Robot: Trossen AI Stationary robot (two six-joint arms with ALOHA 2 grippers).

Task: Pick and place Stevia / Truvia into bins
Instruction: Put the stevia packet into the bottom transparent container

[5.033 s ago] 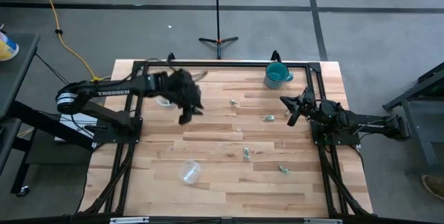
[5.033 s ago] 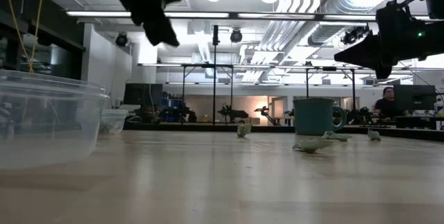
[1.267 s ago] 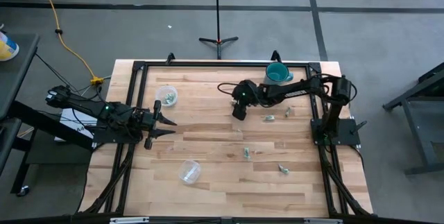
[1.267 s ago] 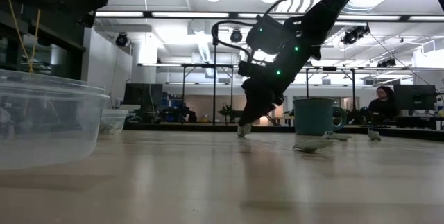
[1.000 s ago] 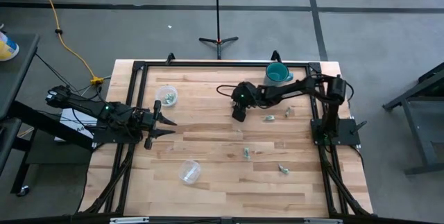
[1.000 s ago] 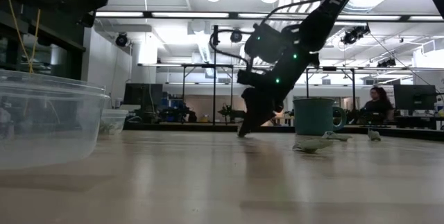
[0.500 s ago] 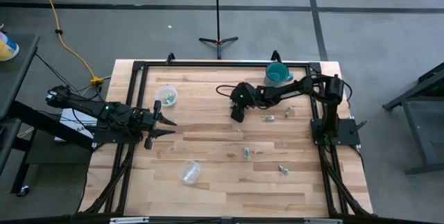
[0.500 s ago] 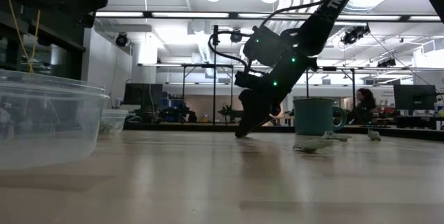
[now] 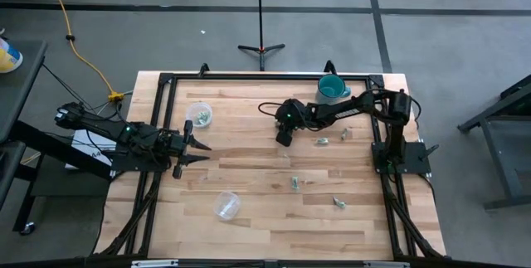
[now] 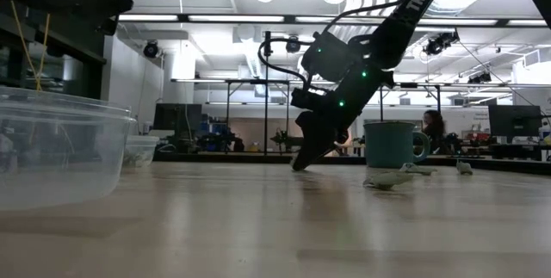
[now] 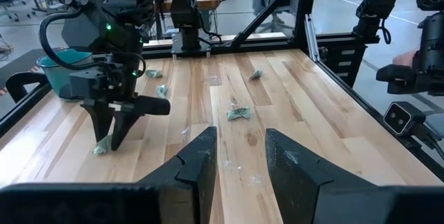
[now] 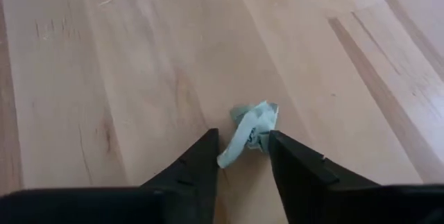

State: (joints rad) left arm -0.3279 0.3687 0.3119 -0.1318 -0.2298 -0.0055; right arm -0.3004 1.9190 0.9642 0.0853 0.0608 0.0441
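Observation:
Wooden table (image 9: 249,235). At its far middle my right gripper (image 9: 283,138) points down at a crumpled pale green Stevia sachet (image 12: 251,130), which lies on the wood between its fingertips; the left wrist view shows the same sachet (image 11: 103,148) beside those fingers. Several more sachets lie flat to the right and nearer: (image 9: 320,142), (image 9: 344,134), (image 9: 294,183), (image 9: 338,202). Two clear cup bins stand at the left: one far (image 9: 199,115), one near (image 9: 226,205). My left gripper (image 9: 202,152) waits open at the table's left edge. My right gripper is closing on the crumpled sachet between its two fingertips (image 12: 208,148), which do not yet grip it. The fingers come from above, slanting down toward the table's left. The sachet still rests on the table.
A teal mug (image 9: 330,90) stands at the far right, close behind my right arm. A black frame (image 9: 166,81) runs round the table. In the low view the near cup (image 10: 52,149) fills the left foreground. Bare wood lies between the two arms.
My right gripper has sunk the last bit to the table at the sachet and edged slightly toward the table's left, now hiding the sachet in the low view. The sachet has stayed on the wood.

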